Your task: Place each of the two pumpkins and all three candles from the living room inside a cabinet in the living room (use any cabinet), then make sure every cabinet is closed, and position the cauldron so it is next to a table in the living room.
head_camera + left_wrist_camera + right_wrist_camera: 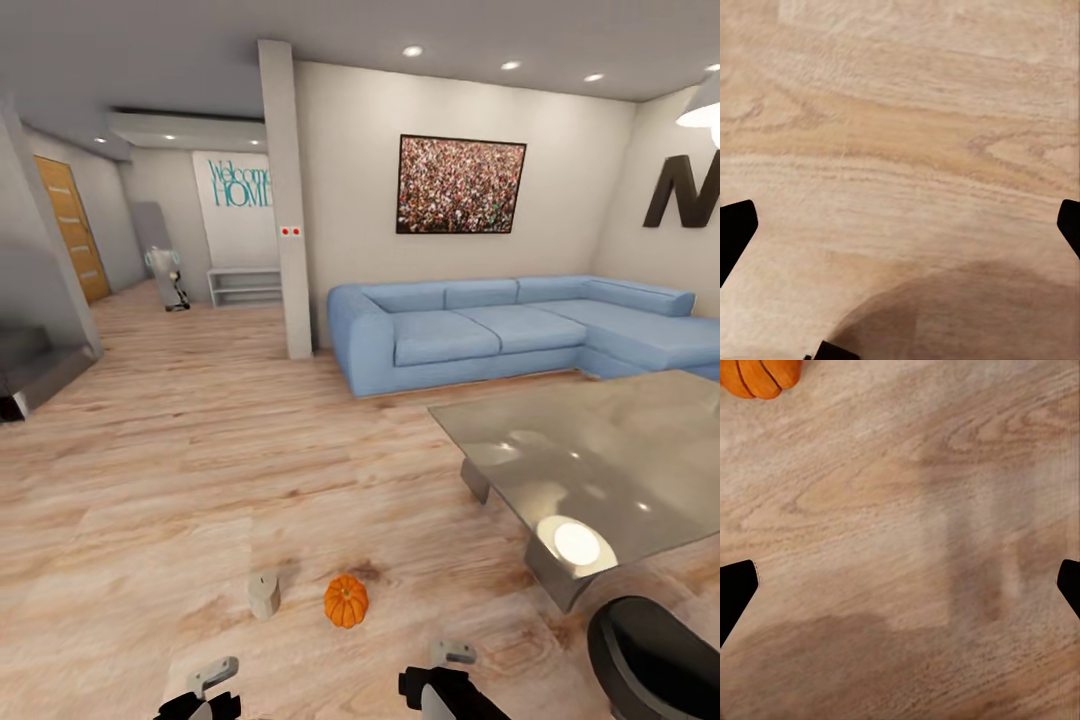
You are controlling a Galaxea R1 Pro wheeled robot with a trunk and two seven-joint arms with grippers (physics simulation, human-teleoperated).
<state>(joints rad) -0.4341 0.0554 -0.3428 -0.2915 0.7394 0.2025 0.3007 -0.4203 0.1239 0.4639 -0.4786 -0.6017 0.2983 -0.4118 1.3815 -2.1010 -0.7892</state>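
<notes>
One orange ribbed pumpkin (pixel 346 600) sits on the wood floor just ahead of me, with a beige candle (pixel 264 595) upright a little to its left. A black round cauldron (pixel 655 660) shows partly at the lower right, close to the near corner of the glass-topped table (pixel 640 470). My left gripper (pixel 205 690) hangs low, short of the candle, open over bare floor (pixel 900 232). The right gripper (pixel 445 672) is near the pumpkin, also open (pixel 900 592), and the pumpkin (pixel 757 375) peeks in at a corner of its wrist view. The cabinet is out of view.
A blue corner sofa (pixel 500 330) stands behind the table along the back wall. A white pillar (pixel 288 200) splits the room from a hallway holding a low white shelf (pixel 245 287). A grey stepped ledge (pixel 35 370) juts in at the left. Wood floor stretches ahead and left.
</notes>
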